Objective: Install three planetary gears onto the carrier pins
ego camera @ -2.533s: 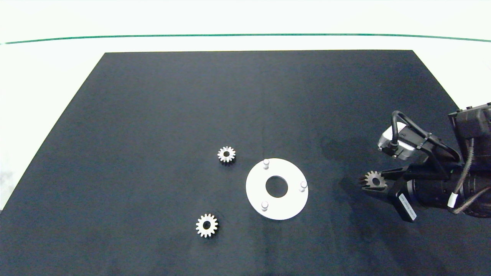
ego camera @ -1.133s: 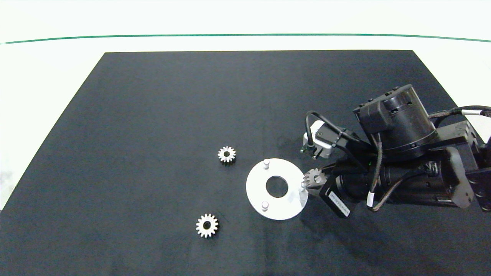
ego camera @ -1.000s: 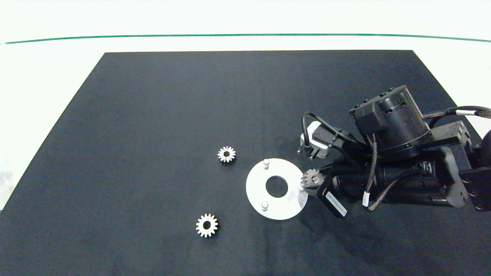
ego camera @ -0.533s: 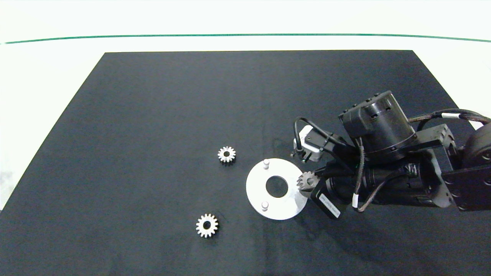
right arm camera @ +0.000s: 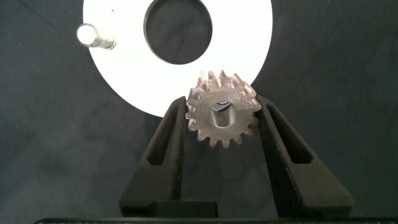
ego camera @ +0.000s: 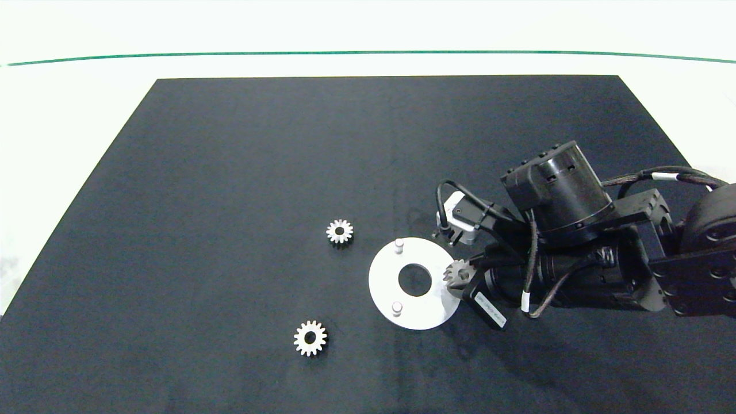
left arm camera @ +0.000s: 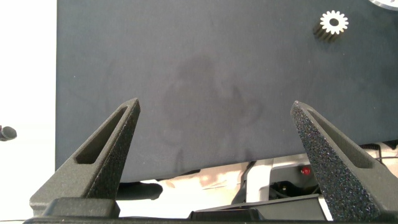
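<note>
Black mat (ego camera: pixel 287 149) w/ white disc (ego camera: pixel 384 290) & 2 loose gears (ego camera: pixel 339 231).

right gripper (ego camera: pixel 467 275): you see it clamping one gear (ego camera: pixel 459 272) over the white disc (ego camera: pixel 422 313) rim | two pins (ego camera: pixel 398 247) bare; two gears (ego camera: pixel 339 231) loose on the black mat (ego camera: pixel 287 144)

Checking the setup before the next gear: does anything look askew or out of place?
Nothing stands out. The right gripper holds one gear over a pin at the white disc's edge; two gears lie flat on the mat.
</note>
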`<state>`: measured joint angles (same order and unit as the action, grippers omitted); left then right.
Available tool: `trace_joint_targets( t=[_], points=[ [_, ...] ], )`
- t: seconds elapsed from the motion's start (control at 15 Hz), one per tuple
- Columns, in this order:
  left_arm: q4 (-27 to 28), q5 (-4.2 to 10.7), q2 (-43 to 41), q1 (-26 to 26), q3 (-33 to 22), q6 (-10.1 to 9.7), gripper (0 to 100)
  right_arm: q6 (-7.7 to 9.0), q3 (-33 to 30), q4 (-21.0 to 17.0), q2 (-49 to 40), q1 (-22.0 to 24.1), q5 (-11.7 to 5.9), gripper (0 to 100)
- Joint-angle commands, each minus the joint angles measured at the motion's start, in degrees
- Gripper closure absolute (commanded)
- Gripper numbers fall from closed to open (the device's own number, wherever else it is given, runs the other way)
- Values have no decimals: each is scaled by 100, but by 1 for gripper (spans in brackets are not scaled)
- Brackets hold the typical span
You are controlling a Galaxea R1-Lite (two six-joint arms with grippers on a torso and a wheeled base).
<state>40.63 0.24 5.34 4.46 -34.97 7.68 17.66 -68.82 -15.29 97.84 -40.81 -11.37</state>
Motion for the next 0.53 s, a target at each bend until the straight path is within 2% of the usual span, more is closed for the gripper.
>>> trace_joint_targets(
  t=[0.07, 0.53],
  points=[
    [24, 2, 11, 2, -18, 5, 0, 9, -44, -9, 24, 12, -5, 81],
    [15, 2, 11, 2, -18, 5, 0, 9, -71, -9, 77, 21, 4, 81]
  ],
)
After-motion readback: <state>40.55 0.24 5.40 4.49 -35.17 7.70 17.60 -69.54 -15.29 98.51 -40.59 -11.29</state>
